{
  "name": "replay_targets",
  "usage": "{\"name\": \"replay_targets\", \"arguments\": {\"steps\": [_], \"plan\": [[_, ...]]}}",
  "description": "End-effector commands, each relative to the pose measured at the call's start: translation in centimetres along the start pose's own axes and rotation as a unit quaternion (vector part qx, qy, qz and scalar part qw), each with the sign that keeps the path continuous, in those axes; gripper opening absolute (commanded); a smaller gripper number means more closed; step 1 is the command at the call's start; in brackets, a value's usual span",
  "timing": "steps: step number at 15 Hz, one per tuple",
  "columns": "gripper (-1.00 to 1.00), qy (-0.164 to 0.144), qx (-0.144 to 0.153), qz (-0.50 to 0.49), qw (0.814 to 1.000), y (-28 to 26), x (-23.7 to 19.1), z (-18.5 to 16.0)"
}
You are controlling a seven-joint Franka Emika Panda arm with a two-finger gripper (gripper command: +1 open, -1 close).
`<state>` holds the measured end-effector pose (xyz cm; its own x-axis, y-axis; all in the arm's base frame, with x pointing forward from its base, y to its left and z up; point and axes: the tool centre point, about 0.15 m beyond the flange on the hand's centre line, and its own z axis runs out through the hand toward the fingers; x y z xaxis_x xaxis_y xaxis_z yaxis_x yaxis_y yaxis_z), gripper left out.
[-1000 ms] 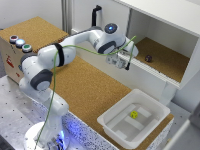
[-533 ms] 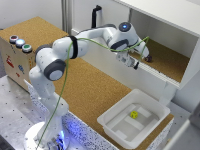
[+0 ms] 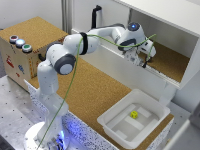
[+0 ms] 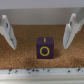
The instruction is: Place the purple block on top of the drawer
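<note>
In the wrist view the purple block (image 4: 44, 47), a small dark cube with a yellow ring mark on its face, rests on a cork surface. My gripper (image 4: 38, 45) is open, and its two white fingers (image 4: 70, 27) stand either side of the block with gaps, not touching it. In the exterior view my gripper (image 3: 144, 57) reaches over the front wall of the white drawer (image 3: 110, 62) and hangs above its cork-lined inside (image 3: 170, 65). My hand hides the block in that view.
A white tray (image 3: 150, 102) holding a small yellow block (image 3: 134, 114) sits at the front of the cork table (image 3: 95, 95). A cork-topped box with several coloured buttons (image 3: 20, 44) stands at the exterior view's left. The drawer's white top panel (image 3: 170, 15) is behind my arm.
My arm has swung toward the exterior view's right, carrying the gripper further along the inside of the drawer. The tray and the yellow block have not moved.
</note>
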<state>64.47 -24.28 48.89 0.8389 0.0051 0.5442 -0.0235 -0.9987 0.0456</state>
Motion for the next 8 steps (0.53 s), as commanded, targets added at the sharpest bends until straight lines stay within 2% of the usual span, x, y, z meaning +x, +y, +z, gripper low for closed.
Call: {"name": "replay_targets", "arguments": {"steps": [1,2,3,4,8], "plan": [[1.00,-0.025,0.063,-0.021,0.997,1.4,3.9,3.7],[1.00,-0.024,0.060,-0.022,0.998,1.4,4.3,3.9],[-1.00,-0.026,0.058,-0.027,0.998,1.4,4.6,4.2],[-1.00,-0.038,0.053,-0.031,0.997,1.5,4.9,4.8],[-1.00,-0.043,0.052,-0.040,0.997,1.2,5.3,5.8]]}}
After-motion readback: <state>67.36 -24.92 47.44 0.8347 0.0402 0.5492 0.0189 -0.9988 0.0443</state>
